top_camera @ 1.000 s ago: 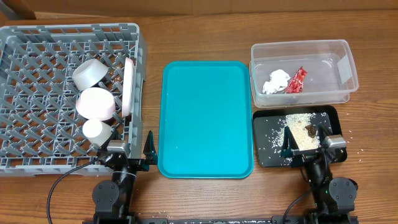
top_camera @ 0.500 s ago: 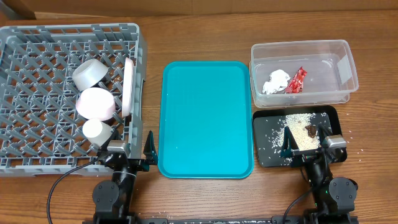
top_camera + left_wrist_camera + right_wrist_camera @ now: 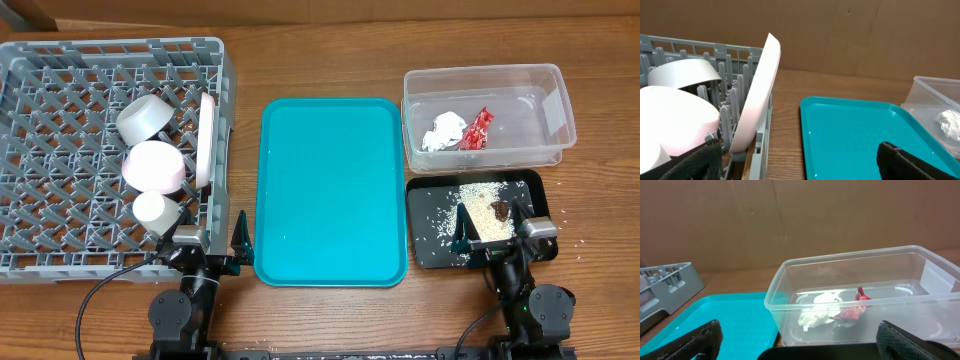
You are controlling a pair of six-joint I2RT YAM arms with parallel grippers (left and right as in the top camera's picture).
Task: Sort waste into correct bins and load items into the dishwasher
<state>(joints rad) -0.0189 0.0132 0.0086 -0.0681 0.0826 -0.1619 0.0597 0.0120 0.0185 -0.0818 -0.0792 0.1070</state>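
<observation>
- Closest to me, the left gripper [image 3: 208,240] sits just off the near-left corner of the teal tray [image 3: 333,190]. Its fingers are spread wide and there's nothing in them.
- The right gripper [image 3: 495,238] is off the teal tray's near-right corner, also wide open and empty. It hangs over the near edge of the black tray [image 3: 425,235].
- That's my main worry. The rice [image 3: 480,195] and brown scrap [image 3: 499,208] lie loose right beside those fingers. If a finger catches the tray's rim, I'd guess the rice scatters, and a few grains are already on the table [image 3: 330,60].
- Left of the teal tray, the dish rack [image 3: 110,45] holds the cup [image 3: 155,210], pink-and-white bowl [image 3: 155,167] and pale bowl [image 3: 147,117].
- The plate [image 3: 207,140] stands on edge against the rack wall nearest the teal tray, leaning a bit. If the left arm swings up carelessly, it could knock the plate over.
- I can't spot the chopsticks anywhere.
- The teal tray itself is bare, so that's the roomiest lane between the arms.
- Off its far-right corner, the clear tub [image 3: 485,70] holds the napkin [image 3: 443,131] and red wrapper [image 3: 477,128]. Its tall rim is the thing to clear.
</observation>
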